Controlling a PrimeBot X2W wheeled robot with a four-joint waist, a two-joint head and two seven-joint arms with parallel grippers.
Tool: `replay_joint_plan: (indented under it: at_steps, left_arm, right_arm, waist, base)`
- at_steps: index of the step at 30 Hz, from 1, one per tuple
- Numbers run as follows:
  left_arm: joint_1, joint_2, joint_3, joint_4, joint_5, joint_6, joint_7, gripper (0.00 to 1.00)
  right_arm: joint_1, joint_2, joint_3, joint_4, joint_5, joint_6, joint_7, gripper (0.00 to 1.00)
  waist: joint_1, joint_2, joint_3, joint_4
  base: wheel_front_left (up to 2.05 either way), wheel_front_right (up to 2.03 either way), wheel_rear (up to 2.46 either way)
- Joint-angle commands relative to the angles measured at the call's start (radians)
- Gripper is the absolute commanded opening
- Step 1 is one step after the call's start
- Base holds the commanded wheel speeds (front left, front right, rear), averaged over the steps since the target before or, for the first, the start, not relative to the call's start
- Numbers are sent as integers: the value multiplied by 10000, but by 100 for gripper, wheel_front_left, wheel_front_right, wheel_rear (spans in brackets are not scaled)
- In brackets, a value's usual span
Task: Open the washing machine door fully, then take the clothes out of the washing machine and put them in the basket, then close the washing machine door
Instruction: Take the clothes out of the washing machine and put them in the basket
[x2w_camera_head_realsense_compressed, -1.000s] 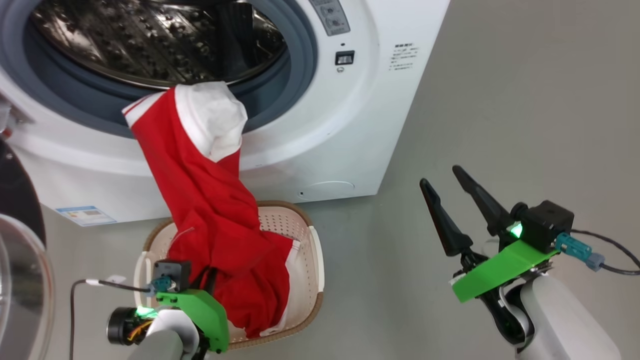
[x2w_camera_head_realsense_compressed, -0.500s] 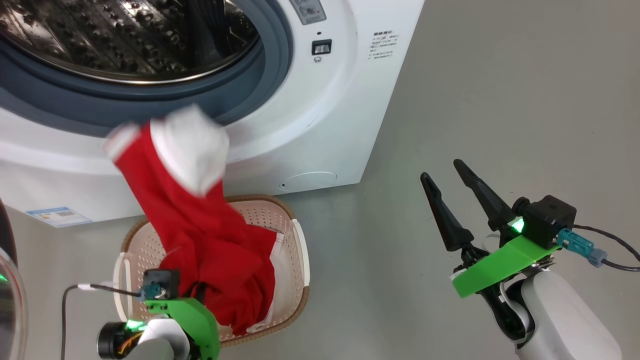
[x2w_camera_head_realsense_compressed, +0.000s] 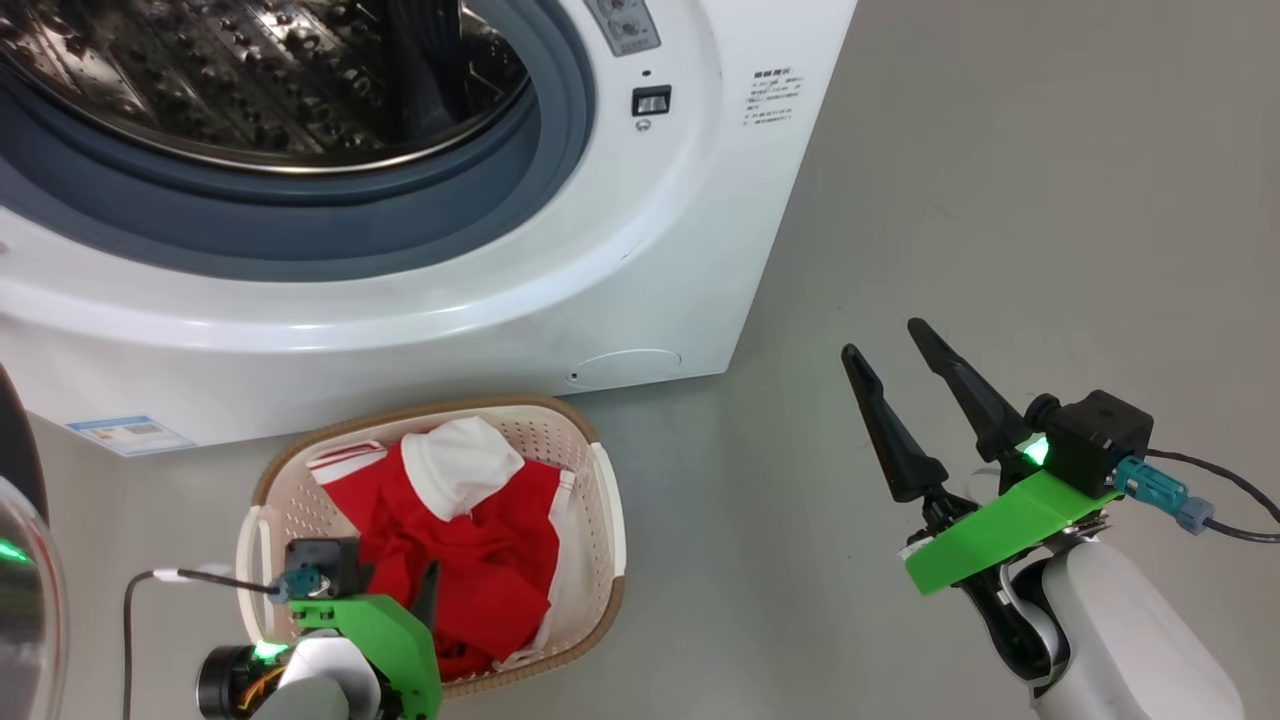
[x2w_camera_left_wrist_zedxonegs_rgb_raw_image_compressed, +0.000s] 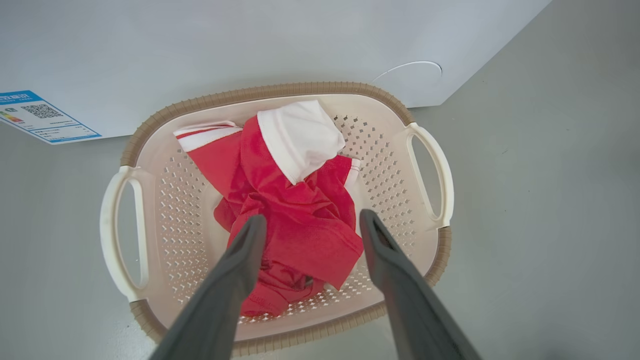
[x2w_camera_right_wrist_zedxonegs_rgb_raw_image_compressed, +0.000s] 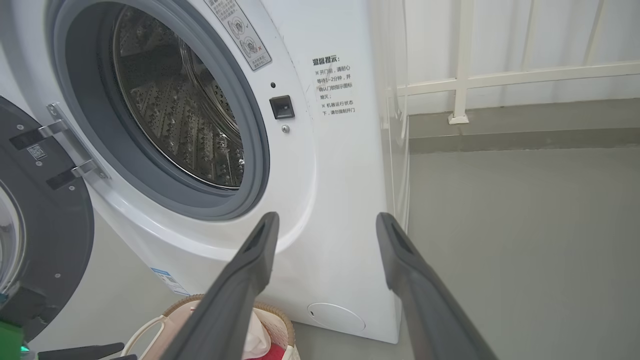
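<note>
I've got the washing machine ahead with the washing machine door swung wide open on its hinges, and the basket sits on the floor just in front of the machine's lower panel. The clothes lie bunched inside the basket, red fabric with a white sleeve on top towards the machine. My left tool hangs over that heap, released, with its fingers spread either side of the red cloth, while my right tool is well off to the side over bare floor, also released and holding nothing.
</note>
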Motion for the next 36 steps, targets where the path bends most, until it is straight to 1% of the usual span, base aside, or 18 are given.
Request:
replay_joint_plan:
  at_steps: [1, 11, 23, 30, 36]
  left_arm:
    - [-225, 279, 181, -28, -42, -34, -168, 100]
    - [-255, 411, 272, -519, -19, -47, -270, 100]
    - [321, 860, 948, -2272, 296, 247, -276, 100]
    - [727, 1070, 1393, -3316, 602, 507, -276, 100]
    - [1189, 1212, 1764, -4506, 918, 751, -277, 100]
  right_arm:
    - [-82, 17, 127, -208, -27, 16, -48, 100]
    - [9, 7, 76, -195, -27, 16, -48, 100]
    - [136, -2, 81, -162, 24, 16, -48, 100]
    - [225, -17, 64, -126, 41, 16, -48, 100]
    - [370, -9, 79, -72, 45, 16, -48, 100]
  waist:
    - [0, -1, -22, 22]
    - [0, -1, -186, 162]
    - [0, -1, -516, 362]
    - [0, -1, -756, 495]
    - [0, -1, -1059, 625]
  base:
    - [0, 0, 0]
    - [0, 0, 0]
    - [0, 0, 0]
    - [0, 0, 0]
    - [0, 0, 0]
